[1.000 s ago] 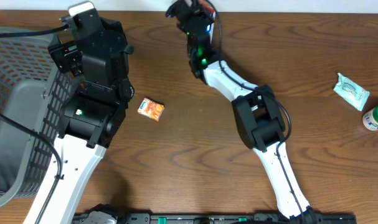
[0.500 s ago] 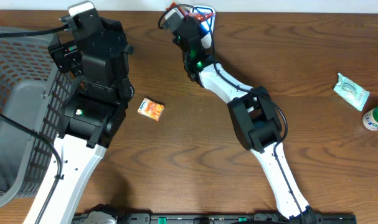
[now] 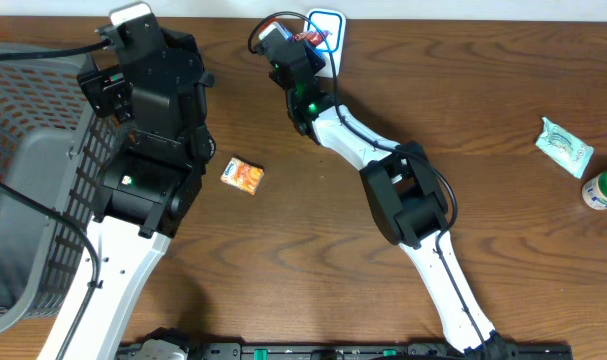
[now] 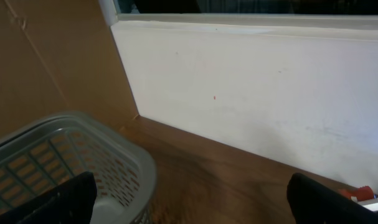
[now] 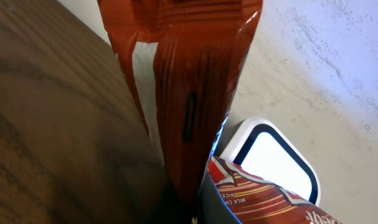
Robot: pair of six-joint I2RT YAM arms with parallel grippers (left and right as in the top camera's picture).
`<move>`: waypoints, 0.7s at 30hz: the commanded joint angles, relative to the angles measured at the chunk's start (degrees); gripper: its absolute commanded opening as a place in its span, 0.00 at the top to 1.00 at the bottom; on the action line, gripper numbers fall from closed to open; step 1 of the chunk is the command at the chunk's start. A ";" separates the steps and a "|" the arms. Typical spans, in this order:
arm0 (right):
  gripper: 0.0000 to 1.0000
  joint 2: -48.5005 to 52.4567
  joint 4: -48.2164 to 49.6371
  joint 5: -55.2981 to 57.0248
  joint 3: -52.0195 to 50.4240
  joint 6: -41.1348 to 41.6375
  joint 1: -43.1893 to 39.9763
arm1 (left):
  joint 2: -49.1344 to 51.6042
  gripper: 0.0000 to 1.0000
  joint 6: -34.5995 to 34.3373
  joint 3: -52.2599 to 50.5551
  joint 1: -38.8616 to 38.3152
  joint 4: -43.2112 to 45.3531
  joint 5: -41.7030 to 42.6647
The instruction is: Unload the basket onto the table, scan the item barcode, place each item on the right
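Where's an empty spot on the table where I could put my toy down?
Biggest bare wood lies between the right arm and the mint packet beside the green-capped bottle. Another patch sits between the orange packet and that arm. Crowded: the left side, with the left arm and basket, and by the scanner.

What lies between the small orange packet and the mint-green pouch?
Overhead view: only the right arm's black elbow lies between packet and pouch.

Glossy foil packet (image 5: 176,74), wood-grain table (image 5: 51,130)
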 commanded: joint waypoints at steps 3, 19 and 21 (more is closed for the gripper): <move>0.99 1.27 -0.28 -1.18 0.90 4.24 -0.17 | 0.28 0.02 -0.52 -0.35 0.02 0.09 -0.17; 0.99 1.57 1.25 -12.98 0.85 4.37 -4.76 | 0.28 0.02 -0.50 -0.35 0.02 0.09 -0.17; 0.99 1.70 1.49 -16.33 0.85 3.74 -5.20 | 0.28 0.02 -0.52 -0.35 0.02 0.09 -0.17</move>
